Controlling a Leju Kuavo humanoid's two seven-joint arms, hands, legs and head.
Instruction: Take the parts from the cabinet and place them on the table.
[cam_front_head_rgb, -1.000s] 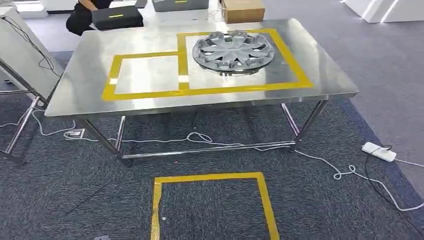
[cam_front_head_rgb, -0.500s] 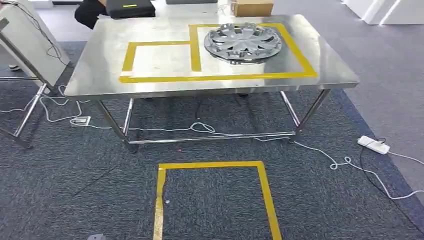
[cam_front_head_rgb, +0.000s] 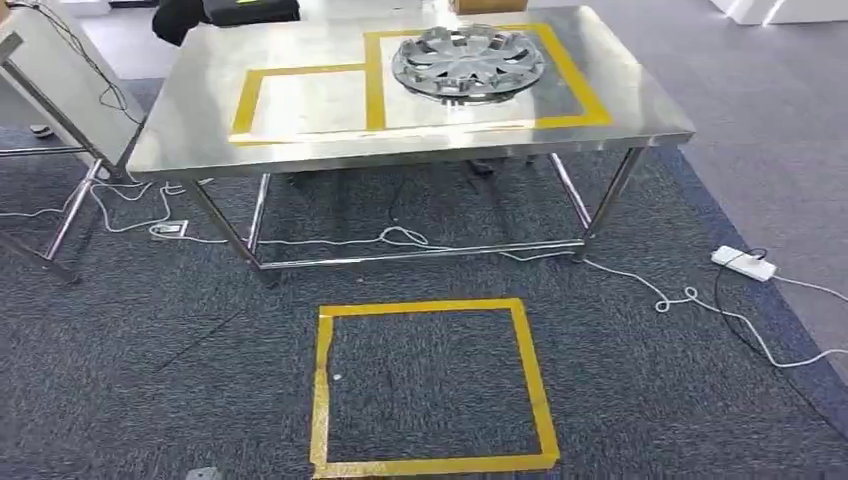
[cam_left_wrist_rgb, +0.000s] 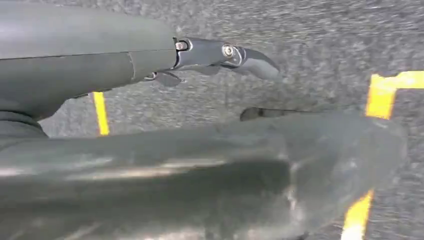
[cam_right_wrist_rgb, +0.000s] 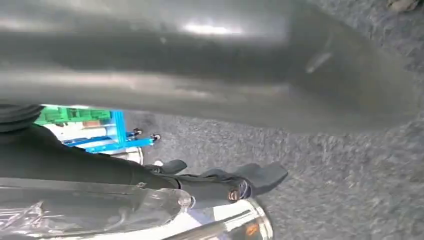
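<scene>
Hubcap (cam_front_head_rgb: 468, 64) flat on steel table (cam_front_head_rgb: 200, 110) inside yellow tape – left hand (cam_left_wrist_rgb: 215, 150) empty, right hand (cam_right_wrist_rgb: 210, 70) grip unclear

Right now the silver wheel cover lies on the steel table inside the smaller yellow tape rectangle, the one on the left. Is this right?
Not quite. The wheel cover does lie on the steel table, but inside the larger yellow tape rectangle, the one on the right. The smaller rectangle on the left holds nothing. The head view shows this.
</scene>
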